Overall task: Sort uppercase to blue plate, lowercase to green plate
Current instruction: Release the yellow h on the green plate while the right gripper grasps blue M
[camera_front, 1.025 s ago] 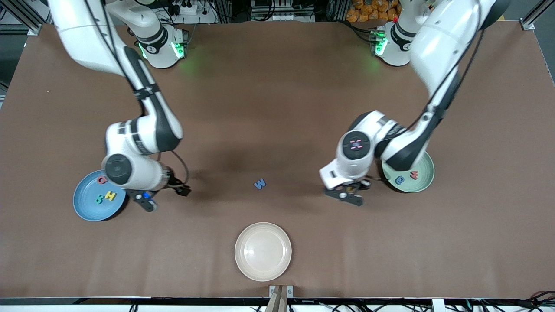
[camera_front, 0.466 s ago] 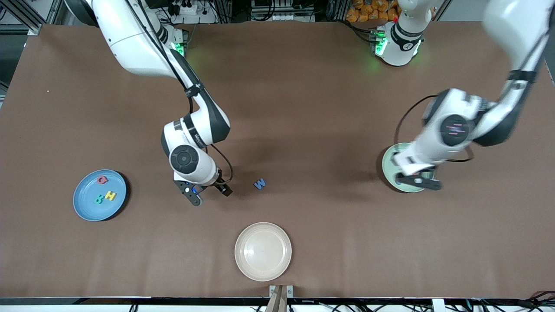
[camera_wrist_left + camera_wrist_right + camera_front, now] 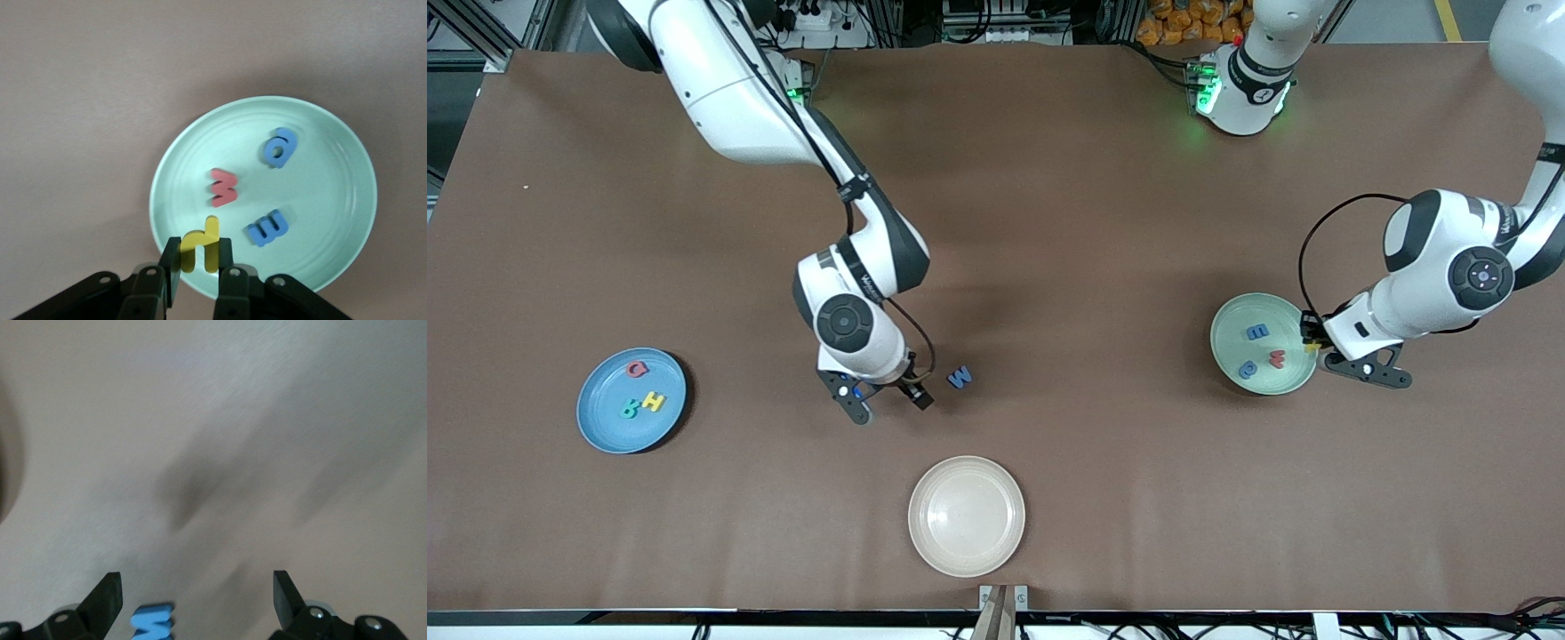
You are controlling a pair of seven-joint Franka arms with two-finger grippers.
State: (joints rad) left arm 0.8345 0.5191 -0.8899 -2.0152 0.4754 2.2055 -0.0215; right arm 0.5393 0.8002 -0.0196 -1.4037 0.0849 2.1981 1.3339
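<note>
Fingers (image 3: 167,270) clamping yellow h (image 3: 201,243).

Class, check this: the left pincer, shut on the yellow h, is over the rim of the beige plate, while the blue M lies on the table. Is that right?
Not quite. The left pincer grips the yellow h over the rim of the green plate, not the beige plate, as the left wrist view shows. The blue M does lie on the table.

Beige plate (image 3: 966,516) on brown table (image 3: 1049,222)
</note>
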